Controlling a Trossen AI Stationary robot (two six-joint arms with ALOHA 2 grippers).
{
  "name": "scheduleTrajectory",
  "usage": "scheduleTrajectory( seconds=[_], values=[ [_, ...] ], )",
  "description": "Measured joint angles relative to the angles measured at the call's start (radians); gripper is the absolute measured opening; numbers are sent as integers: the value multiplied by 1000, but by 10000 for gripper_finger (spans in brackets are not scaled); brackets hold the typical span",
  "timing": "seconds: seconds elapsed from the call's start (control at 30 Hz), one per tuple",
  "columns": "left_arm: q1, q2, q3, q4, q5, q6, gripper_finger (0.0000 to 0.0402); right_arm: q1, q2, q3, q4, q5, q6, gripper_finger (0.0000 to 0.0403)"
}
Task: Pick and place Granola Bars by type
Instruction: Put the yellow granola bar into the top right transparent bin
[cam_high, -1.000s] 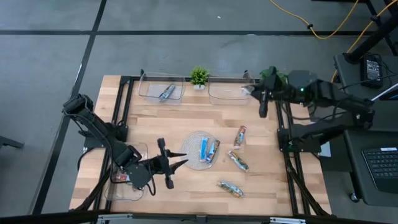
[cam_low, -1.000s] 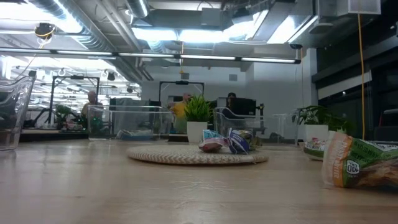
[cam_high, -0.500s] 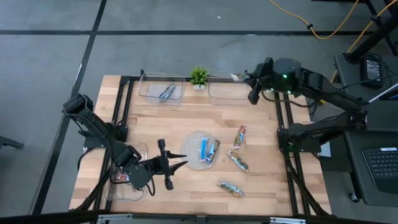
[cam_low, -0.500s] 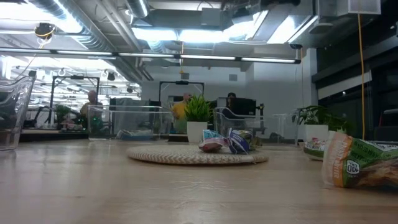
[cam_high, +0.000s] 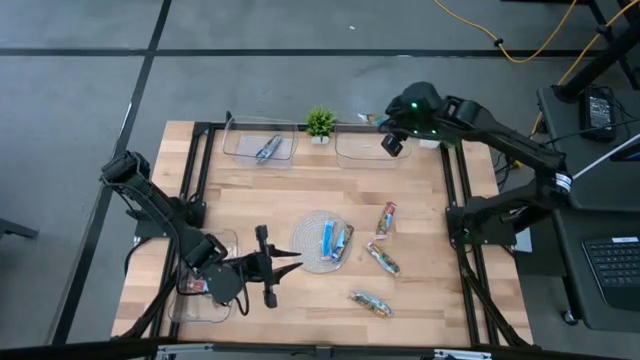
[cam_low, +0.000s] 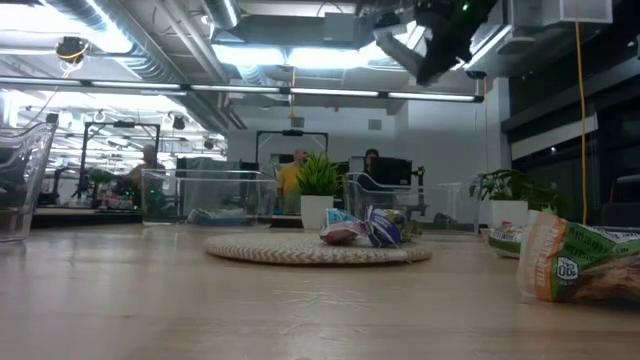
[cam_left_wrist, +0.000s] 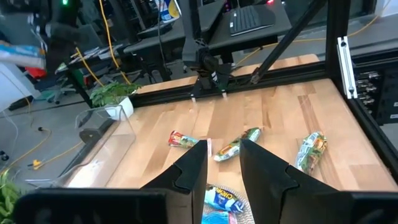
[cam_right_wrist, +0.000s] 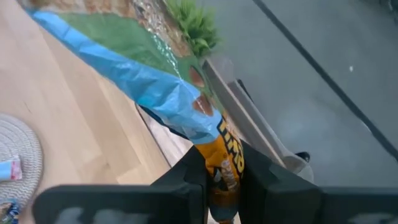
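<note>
My right gripper (cam_high: 384, 130) hovers over the right clear tray (cam_high: 362, 150) at the far edge, shut on a green-and-blue wrapped granola bar (cam_right_wrist: 118, 56). My left gripper (cam_high: 291, 263) is open, raised beside the near left rim of the round woven mat (cam_high: 310, 255). Two blue bars (cam_high: 327, 238) lie on the mat. A red bar (cam_high: 386, 220) and two green bars (cam_high: 382, 259) (cam_high: 370, 302) lie flat on the wood to its right. A silver-blue bar (cam_high: 268, 149) lies in the left far tray. My right gripper pinches the bar between its two fingers at the orange-yellow end (cam_right_wrist: 225, 155) of the wrapper. The bar is lifted clear of the table, and its green-and-blue length (cam_right_wrist: 143, 74) sticks out ahead of the fingertips.
A small potted plant (cam_high: 320, 122) stands between the two far trays. Another clear tray (cam_high: 200, 295) sits at the near left under my left arm. Black frame rails (cam_high: 455, 230) run along the table's sides. Bare wood lies between the mat and the far trays.
My right gripper has carried the bar along the far edge toward the table's left, from the right end of the right far tray to above its far edge, coming down and turning as it went; its arm now shows at the top of the low view. My left gripper stayed still.
</note>
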Motion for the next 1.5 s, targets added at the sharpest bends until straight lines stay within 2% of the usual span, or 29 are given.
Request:
scheduleTrajectory(
  seconds=[0.37,0.53,0.9,1.5],
  values=[
    [0,0,0,-28,0,-37,88,-71,26,-182,181,-34,-51,54],
    [0,0,0,-28,0,-36,86,-114,26,-265,273,-93,-60,54],
    [1,0,0,-28,-1,-35,84,-189,41,-360,331,-108,-73,54],
    [1,0,0,-28,-1,-35,84,-195,326,-362,417,-108,-74,54]
  ],
)
